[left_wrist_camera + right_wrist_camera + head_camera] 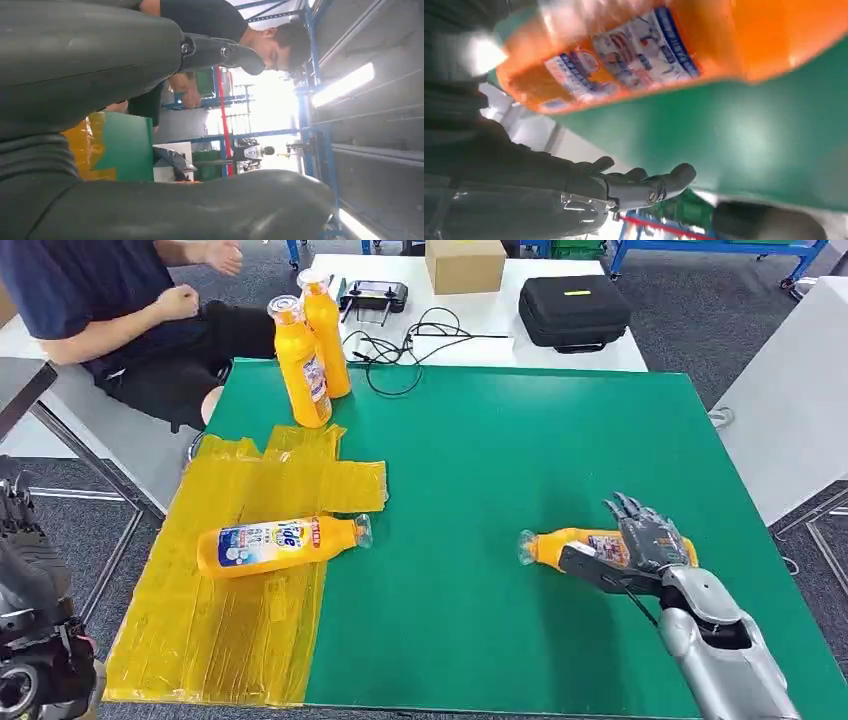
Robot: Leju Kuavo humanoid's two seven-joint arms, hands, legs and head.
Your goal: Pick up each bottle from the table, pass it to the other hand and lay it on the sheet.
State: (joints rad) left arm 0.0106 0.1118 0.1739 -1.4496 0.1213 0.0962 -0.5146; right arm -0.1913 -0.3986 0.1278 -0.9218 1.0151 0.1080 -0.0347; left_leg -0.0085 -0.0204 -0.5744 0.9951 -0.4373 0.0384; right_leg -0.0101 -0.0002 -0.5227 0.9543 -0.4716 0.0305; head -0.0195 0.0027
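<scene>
One bottle (280, 544) lies on its side on the sheet (220, 630) at the surface's (500, 460) left edge. Two upright bottles (312, 358) stand behind the sheet. Over right, another bottle (575, 545) lies under the right hand (645, 540).

A robotics lab or workshop: green-topped test table (560, 440), blue steel racking (310, 100), grey carpet floor (690, 330), black equipment case (573, 310), handheld controller (374, 294).

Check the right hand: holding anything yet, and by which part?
Nothing yet. The right hand lies over the body end of the lying bottle on the green table, fingers spread; a closed grip isn't visible.
</scene>
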